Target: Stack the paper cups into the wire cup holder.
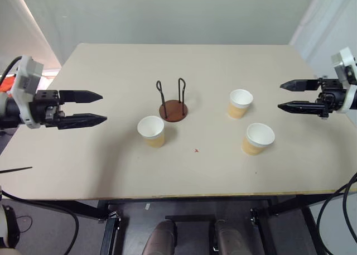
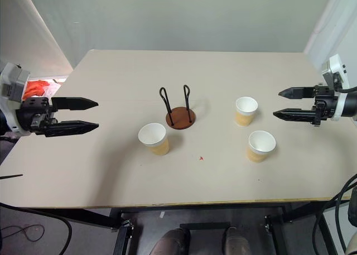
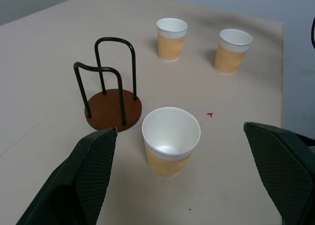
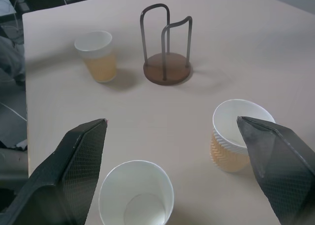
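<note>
On the tan table [image 1: 100, 171], head views: wire cup holder [image 1: 173, 101] empty at centre; one paper cup [image 1: 152, 131] just beside it to the left, two more [image 1: 240, 103] [image 1: 258, 138] to the right, all upright. Left gripper [image 1: 99, 108] and right gripper [image 1: 284, 96] raised at the sides, jaws spread, grasping nothing. Left wrist view: nearest cup [image 3: 171, 141] centred between fingers [image 3: 91, 173]; advisable to descend level and close below the rim. Right wrist view: two cups [image 4: 136, 197] [image 4: 236, 134] near; commit to one.
</note>
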`<act>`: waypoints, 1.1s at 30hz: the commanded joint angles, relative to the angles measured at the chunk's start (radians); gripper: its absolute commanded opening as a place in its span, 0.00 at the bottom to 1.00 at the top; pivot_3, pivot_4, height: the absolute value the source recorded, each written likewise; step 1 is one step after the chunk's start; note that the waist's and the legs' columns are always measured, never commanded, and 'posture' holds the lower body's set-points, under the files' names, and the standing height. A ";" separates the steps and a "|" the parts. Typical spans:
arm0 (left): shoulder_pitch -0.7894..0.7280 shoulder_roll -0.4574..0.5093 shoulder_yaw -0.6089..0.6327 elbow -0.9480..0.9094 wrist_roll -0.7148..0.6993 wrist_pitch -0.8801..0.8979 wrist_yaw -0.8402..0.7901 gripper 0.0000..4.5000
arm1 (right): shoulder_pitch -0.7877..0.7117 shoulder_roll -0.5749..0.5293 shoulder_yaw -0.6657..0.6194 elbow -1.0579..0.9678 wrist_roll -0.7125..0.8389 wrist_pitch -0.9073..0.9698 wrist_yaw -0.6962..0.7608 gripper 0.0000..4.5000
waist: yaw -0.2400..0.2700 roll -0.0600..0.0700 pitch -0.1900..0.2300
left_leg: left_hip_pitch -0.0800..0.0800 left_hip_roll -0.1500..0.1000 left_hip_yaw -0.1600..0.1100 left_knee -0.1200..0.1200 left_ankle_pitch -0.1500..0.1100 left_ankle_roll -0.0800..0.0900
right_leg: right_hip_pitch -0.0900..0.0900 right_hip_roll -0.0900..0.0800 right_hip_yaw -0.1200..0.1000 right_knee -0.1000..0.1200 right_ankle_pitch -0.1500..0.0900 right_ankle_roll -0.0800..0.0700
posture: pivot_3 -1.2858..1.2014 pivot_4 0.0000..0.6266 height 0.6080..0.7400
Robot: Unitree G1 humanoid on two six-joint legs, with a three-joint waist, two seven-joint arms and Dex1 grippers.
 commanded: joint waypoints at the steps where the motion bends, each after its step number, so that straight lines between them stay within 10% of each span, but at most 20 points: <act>1: -0.024 0.002 0.005 -0.023 0.000 -0.008 0.000 1.00 | -0.008 -0.019 -0.041 -0.034 0.021 -0.001 -0.011 1.00 | 0.000 0.000 0.000 | 0.000 0.000 0.000 0.000 0.000 0.000 | 0.000 0.000 0.000 0.000 0.000 0.000 | 0.52 0.24 1.00; 14: -0.154 -0.142 -0.079 0.041 0.069 -0.044 0.101 1.00 | 0.011 -0.022 -0.055 -0.086 0.045 0.015 -0.034 1.00 | 0.006 0.000 0.000 | 0.000 0.002 0.000 0.001 0.001 -0.001 | 0.001 0.002 0.000 0.000 0.001 0.001 | 0.52 0.24 1.00; 33: -0.523 -0.532 -0.269 0.642 0.404 -0.329 0.309 1.00 | 0.157 -0.090 -0.173 -0.365 0.157 0.145 -0.150 1.00 | 0.014 0.000 0.000 | -0.006 0.006 0.001 0.014 0.000 0.001 | 0.005 0.009 0.003 -0.014 0.014 0.024 | 0.52 0.24 1.00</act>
